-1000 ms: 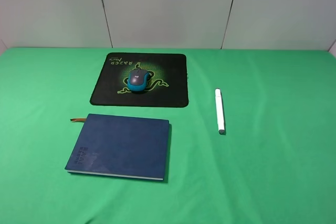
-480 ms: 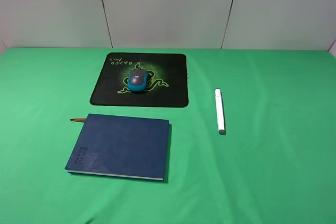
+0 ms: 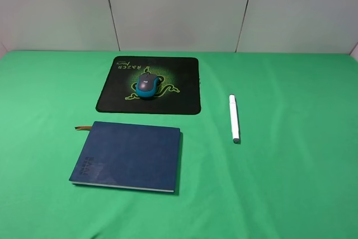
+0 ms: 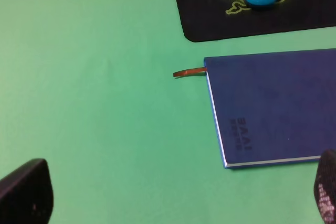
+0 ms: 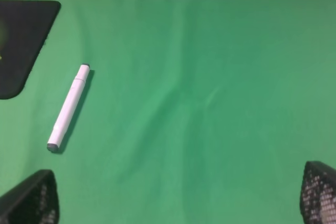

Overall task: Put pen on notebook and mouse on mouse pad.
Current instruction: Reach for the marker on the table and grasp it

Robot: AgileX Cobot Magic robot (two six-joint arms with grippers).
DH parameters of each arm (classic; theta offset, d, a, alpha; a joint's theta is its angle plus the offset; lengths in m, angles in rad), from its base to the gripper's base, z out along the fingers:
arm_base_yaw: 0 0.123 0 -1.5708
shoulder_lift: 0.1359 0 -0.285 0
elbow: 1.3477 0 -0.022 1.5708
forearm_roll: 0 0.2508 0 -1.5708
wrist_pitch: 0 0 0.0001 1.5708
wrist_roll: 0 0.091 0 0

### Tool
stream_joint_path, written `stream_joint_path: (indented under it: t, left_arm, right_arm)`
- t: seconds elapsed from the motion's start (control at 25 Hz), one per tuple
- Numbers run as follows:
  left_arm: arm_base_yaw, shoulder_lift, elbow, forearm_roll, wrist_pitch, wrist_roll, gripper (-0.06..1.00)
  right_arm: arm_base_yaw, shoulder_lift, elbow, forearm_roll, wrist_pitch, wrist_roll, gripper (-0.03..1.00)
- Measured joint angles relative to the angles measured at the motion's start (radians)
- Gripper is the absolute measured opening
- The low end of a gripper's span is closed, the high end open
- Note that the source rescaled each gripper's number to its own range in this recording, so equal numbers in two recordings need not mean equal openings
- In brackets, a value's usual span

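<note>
1. My left gripper (image 4: 175,195): fingers spread wide, pinching nothing. Only the two dark tips show, and only in the left wrist view.
2. My right gripper (image 5: 173,196): fingers likewise spread and empty. The tips show only in the right wrist view; the high camera catches neither gripper.
3. Notebook (image 3: 128,156): navy hardcover, lying flat and closed on the green cloth (image 3: 291,166), ahead of my left fingers, its nearest corner just past one tip. Embossed lettering reads "BAAI" in the left wrist view; the smaller line under it is too faint to read. Brown ribbon bookmark (image 4: 189,72) sticks out at the far corner.
4. Mouse (image 3: 147,85): grey top, teal sides, resting on the mouse pad (image 3: 182,90) beyond the notebook from my left fingers. "logi" is legible only in the left wrist view.
5. Mouse pad: black, with a green snake logo and "RAZER" readable from the high camera.
6. Pen (image 3: 234,117): white, on bare cloth, well ahead of my right fingers and apart from the notebook.
7. Change since a second ago: none; every item lies as before.
</note>
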Motion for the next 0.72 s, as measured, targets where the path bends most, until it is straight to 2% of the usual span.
stream_joint_path:
  t: [0.72]
  left_arm:
    - [0.0,0.0,0.0,0.0,-0.001,0.0,1.0]
  right_arm:
    - [0.0,0.0,0.0,-0.014,-0.002,0.0,1.0]
